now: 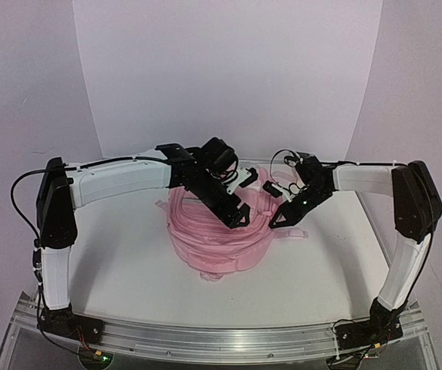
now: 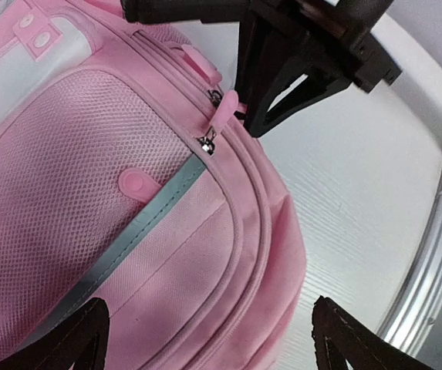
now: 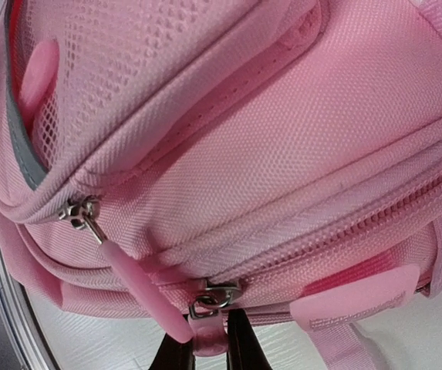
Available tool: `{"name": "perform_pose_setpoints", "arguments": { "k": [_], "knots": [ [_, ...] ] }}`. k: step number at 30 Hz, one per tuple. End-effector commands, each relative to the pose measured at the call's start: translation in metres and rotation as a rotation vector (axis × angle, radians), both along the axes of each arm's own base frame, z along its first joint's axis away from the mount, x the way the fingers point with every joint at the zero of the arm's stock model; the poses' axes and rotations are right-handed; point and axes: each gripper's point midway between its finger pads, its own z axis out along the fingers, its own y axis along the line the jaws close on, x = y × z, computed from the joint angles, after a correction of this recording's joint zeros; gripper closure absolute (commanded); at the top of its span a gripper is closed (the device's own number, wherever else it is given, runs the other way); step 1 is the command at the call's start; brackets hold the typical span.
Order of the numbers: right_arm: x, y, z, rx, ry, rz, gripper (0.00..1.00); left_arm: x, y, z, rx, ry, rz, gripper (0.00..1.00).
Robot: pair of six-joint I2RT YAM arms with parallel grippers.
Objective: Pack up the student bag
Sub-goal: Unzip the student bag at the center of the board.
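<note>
Your right gripper [image 3: 207,353] is pinched narrow on a zip pull [image 3: 207,333]. Your left gripper [image 2: 205,343] hangs wide over the student bag [image 1: 209,243], which sits mid table [image 1: 328,262]. The bag looks soft and floppy, so take hold by the pulls, not loose fabric.

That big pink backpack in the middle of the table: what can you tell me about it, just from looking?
The student bag is a soft pink backpack of woven fabric, lying on the white table with its front facing up. The front has a mesh panel edged by a grey reflective strip, and curved zips that look closed, with metal sliders and pink pull tabs. The right gripper pinches one pull tab. The open left gripper hangs over the bag, seemingly not touching it.
</note>
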Motion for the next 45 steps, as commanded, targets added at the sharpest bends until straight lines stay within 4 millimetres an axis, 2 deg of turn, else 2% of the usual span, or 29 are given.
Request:
{"name": "perform_pose_setpoints", "arguments": {
  "k": [1,6,7,11,18,24,27,32,34,37,38,40,42,45],
  "knots": [
    [0.003,0.009,0.025,0.057,0.027,-0.035,1.00,0.016,-0.001,-0.005,0.121,-0.208,-0.142,0.09],
    [0.000,0.011,0.035,0.082,0.054,-0.066,1.00,0.048,0.003,-0.014,0.249,-0.357,-0.089,0.12],
    [-0.002,0.010,0.036,0.085,0.062,-0.073,1.00,0.052,0.003,-0.021,0.276,-0.364,-0.083,0.13],
    [-0.012,0.009,0.033,0.090,0.110,-0.095,1.00,0.072,-0.003,-0.024,0.311,-0.407,-0.024,0.20],
    [-0.037,0.004,0.023,0.099,0.233,-0.147,1.00,0.084,-0.011,-0.026,0.266,-0.383,0.078,0.36],
    [-0.061,0.003,0.021,0.120,0.318,-0.164,1.00,0.096,-0.004,-0.026,0.221,-0.335,0.191,0.41],
    [-0.077,0.013,0.023,0.130,0.338,-0.137,1.00,0.103,-0.002,-0.024,0.199,-0.319,0.226,0.42],
    [-0.109,0.044,0.031,0.157,0.346,-0.093,1.00,0.111,0.004,-0.024,0.169,-0.281,0.293,0.43],
    [-0.113,0.050,0.040,0.166,0.303,-0.068,1.00,0.113,0.009,-0.023,0.154,-0.261,0.323,0.43],
    [-0.113,0.050,0.047,0.172,0.262,-0.057,1.00,0.109,0.012,-0.009,0.094,-0.248,0.357,0.40],
    [-0.112,0.049,0.050,0.172,0.238,-0.055,0.95,0.106,0.012,-0.003,0.070,-0.235,0.365,0.37],
    [-0.107,0.046,0.060,0.179,0.185,-0.052,0.78,0.097,0.012,0.009,0.026,-0.214,0.368,0.31],
    [-0.100,0.038,0.072,0.189,0.138,-0.066,0.63,0.085,0.014,0.031,-0.020,-0.203,0.383,0.29],
    [-0.087,0.020,0.089,0.217,0.107,-0.099,0.47,0.065,0.022,0.054,-0.062,-0.167,0.419,0.28]
  ]
}}
